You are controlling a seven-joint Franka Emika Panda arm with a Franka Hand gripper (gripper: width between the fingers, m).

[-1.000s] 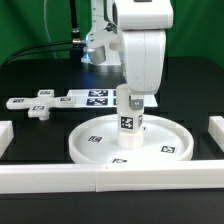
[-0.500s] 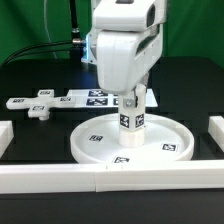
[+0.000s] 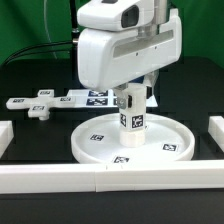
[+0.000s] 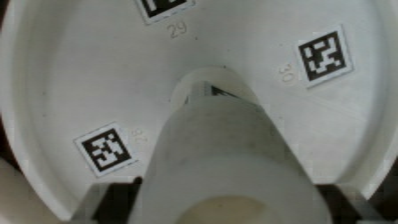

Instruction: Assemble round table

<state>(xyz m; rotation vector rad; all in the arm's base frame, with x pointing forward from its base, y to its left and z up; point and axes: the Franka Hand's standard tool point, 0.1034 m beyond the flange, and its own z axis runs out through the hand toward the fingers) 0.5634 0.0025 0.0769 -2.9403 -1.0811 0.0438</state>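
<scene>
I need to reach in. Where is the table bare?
Black table is bare between the small base piece, the disc and the rail on the exterior view's left, and between the disc and the rail on that view's right. The disc's middle is crowded: the gripper grips the leg there.

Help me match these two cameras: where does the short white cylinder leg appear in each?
Exterior view: short white cylinder leg stands upright at picture centre.
Wrist view: the leg fills the foreground, seen from above.
Shared landmark: the large white rimmed plastic disc under it.
</scene>
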